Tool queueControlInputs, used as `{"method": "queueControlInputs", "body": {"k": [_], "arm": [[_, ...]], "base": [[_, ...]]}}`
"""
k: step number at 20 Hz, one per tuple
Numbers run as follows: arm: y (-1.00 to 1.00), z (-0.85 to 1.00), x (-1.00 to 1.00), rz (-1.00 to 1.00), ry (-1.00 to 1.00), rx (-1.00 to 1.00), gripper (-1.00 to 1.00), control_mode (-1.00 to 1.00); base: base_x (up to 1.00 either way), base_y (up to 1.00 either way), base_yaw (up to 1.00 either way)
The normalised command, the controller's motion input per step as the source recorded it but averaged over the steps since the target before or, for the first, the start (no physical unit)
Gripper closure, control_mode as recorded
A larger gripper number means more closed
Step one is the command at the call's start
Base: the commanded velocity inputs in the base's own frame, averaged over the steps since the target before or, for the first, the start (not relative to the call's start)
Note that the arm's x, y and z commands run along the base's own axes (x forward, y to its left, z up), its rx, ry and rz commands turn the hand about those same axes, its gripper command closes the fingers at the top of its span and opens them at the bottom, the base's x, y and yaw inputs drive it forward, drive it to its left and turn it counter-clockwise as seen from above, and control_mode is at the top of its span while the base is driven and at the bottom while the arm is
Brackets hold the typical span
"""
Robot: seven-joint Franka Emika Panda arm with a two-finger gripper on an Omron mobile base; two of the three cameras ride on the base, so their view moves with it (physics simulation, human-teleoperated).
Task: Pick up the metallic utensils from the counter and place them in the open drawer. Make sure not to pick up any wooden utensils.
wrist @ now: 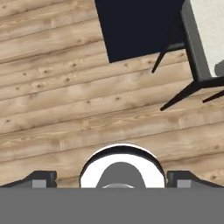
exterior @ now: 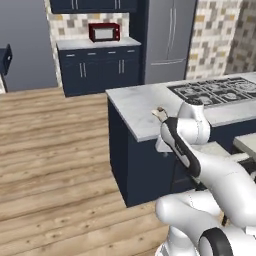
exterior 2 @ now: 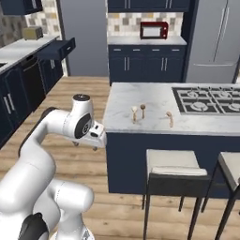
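Note:
Three small utensils lie on the white marble counter [exterior 2: 140, 96]. The left utensil [exterior 2: 134, 113] has a pale end on a brown handle, and the middle utensil [exterior 2: 143, 110] looks dark brown. The right one [exterior 2: 169, 118] is pale tan like a wooden utensil. One utensil [exterior: 160, 113] peeks out behind my arm. The open drawer [exterior 2: 58, 49] juts from the navy cabinets at far left. My gripper [exterior 2: 85, 145] hangs beside the island's left end, below counter height. It points down at the floor, and its fingertips [wrist: 40, 178] stand wide apart and open, with nothing between them.
A black gas hob [exterior 2: 208, 100] fills the counter's right part. Two stools [exterior 2: 174, 169] stand along the island's near side; one stool [wrist: 203, 39] is off to the right of the hand. Wooden floor [wrist: 65, 109] lies under the gripper. A red microwave [exterior 2: 153, 30] sits on the back worktop.

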Motion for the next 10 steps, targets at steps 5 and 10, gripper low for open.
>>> {"method": "queueControlInputs", "body": {"k": [5,10], "arm": [[0.0,0.0,0.0,0.0,0.0,0.0,-1.0,1.0],[0.0,0.0,0.0,0.0,0.0,0.0,-1.0,1.0]], "base": [[0.05,-0.63,-0.28],[0.26,-0.25,-0.17]]}}
